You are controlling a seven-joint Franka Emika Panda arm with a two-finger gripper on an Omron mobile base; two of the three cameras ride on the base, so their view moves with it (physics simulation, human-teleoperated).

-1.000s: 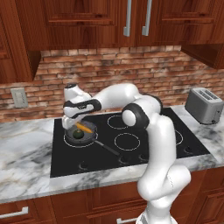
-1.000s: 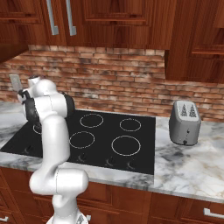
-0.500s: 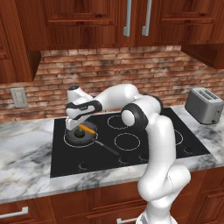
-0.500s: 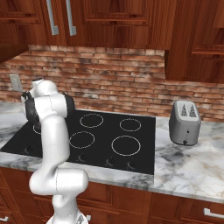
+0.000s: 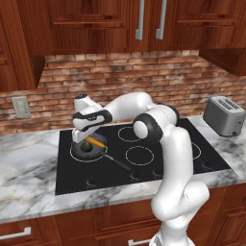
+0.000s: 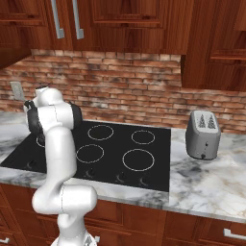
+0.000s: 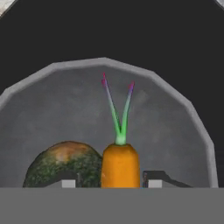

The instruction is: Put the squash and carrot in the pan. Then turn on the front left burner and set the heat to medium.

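Note:
The dark grey pan (image 7: 175, 127) lies right under my hand, with the dark green squash (image 7: 63, 166) inside it at the lower left. Beside the squash lies the orange carrot (image 7: 120, 166), its green stalks pointing away from me. My gripper (image 7: 109, 182) is open, one tip on each side of the carrot's thick end, with a gap on the left side. In the left base view the gripper (image 5: 87, 138) hangs over the pan (image 5: 77, 150), where the carrot (image 5: 95, 142) and squash (image 5: 86, 147) rest. The pan sits on the front left burner (image 5: 72, 154), its handle (image 5: 118, 164) pointing to the front right.
Other white burner rings (image 5: 139, 154) mark the black cooktop, with knobs (image 5: 91, 182) along its front edge. A silver toaster (image 5: 223, 115) stands on the marble counter at the right. Behind are a brick wall and an outlet (image 5: 21, 106). My arm (image 6: 55, 115) blocks the pan in the right base view.
My hand has sunk slightly lower and to the right over the pan. The carrot and squash lie in much the same spot in the pan.

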